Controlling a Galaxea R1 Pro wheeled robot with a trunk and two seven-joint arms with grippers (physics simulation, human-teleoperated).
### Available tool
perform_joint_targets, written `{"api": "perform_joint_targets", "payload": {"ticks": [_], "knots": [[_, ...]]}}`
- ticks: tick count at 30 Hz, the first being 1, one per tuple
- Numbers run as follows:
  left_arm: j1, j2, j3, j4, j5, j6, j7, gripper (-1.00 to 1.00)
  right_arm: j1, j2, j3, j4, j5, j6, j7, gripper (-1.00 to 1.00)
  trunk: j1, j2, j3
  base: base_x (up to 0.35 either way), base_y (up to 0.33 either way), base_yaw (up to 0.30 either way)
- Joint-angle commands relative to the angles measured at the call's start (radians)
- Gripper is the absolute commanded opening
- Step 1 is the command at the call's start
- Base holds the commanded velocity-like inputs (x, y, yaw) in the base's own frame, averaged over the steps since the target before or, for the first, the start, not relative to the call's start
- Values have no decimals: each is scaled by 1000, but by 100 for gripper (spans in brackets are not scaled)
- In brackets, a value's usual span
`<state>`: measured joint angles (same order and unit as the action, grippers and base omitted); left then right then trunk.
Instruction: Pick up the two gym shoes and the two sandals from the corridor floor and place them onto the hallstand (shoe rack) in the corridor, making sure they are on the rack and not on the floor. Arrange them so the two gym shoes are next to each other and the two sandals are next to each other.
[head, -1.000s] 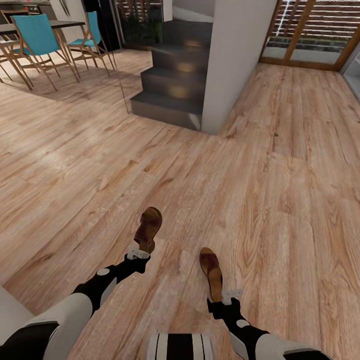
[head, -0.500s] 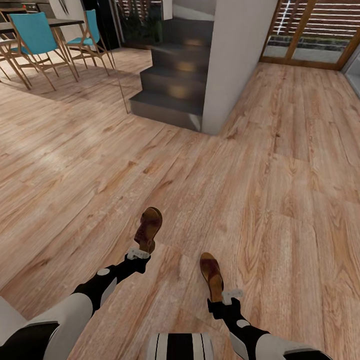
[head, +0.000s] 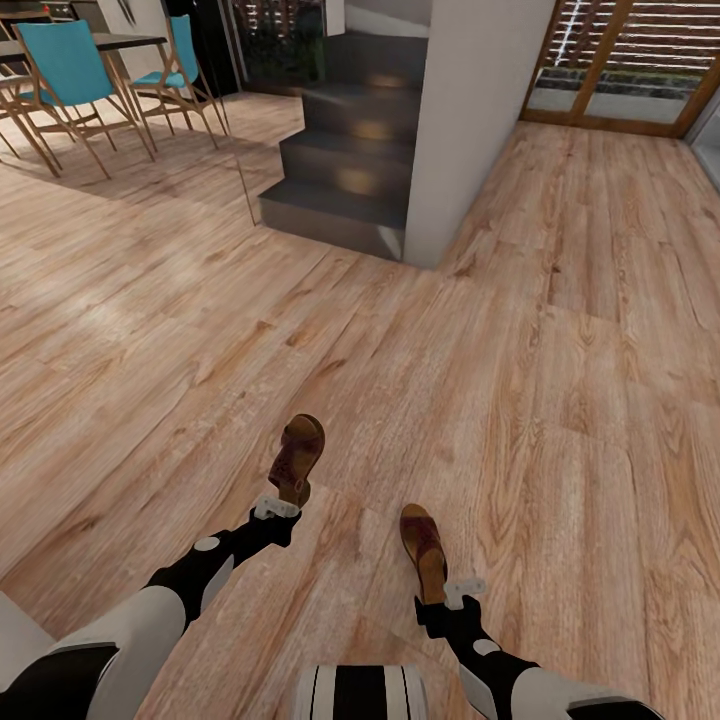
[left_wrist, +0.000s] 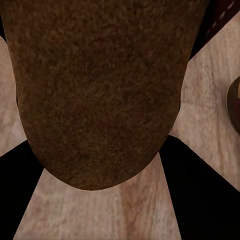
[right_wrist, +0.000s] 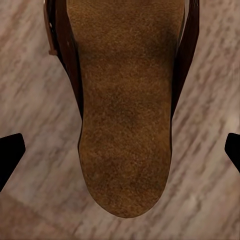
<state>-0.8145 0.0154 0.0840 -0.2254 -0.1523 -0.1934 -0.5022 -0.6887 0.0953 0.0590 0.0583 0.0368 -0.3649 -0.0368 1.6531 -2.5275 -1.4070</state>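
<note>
The light-brown wood-plank laminate floor spreads out ahead of both claws, grain clear. Well beyond them stand a white square pillar and dark grey steps, upper steps cut off by the frame edge. Far off, beyond the left claw's side: turquoise chairs w/ wooden legs at a dark table, partly cropped. Far beyond the right claw: wood-framed glass doors, only the lower part in frame.

Left arm's claw sits at the heel end of the left dark brown leather sandal w/ tan footbed, which sticks out forward from it. In the left wrist view that sandal's suede-like footbed blocks nearly everything; black finger shapes flank its rounded end and seem to touch it, so the claw appears closed onto the heel. Sandal's straps are hard to make out there. A sliver of another brown thing shows at the edge, too cropped to ID.

Right arm's claw is at the heel of the right dark brown sandal, which points forward from it. In the right wrist view the footbed and dark side straps are clear, buckle partly cut off. Black fingertips show at both frame edges, well clear of the sandal, so the claw is wide apart w/ nothing gripped.

Whether either sandal is off the floor: can't tell.
</note>
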Motion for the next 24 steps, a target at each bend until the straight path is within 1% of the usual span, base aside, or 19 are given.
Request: {"api": "perform_joint_targets", "payload": {"ticks": [1,24], "knots": [[0,0,0,0,0,0,-1,-100,0,0,0,0,0,0,0,100,0,0,-1,0,0,0],[0,0,0,0,0,0,-1,-100,0,-1,-1,0,0,0,0,100,0,0,-38,0,0,0]]}}
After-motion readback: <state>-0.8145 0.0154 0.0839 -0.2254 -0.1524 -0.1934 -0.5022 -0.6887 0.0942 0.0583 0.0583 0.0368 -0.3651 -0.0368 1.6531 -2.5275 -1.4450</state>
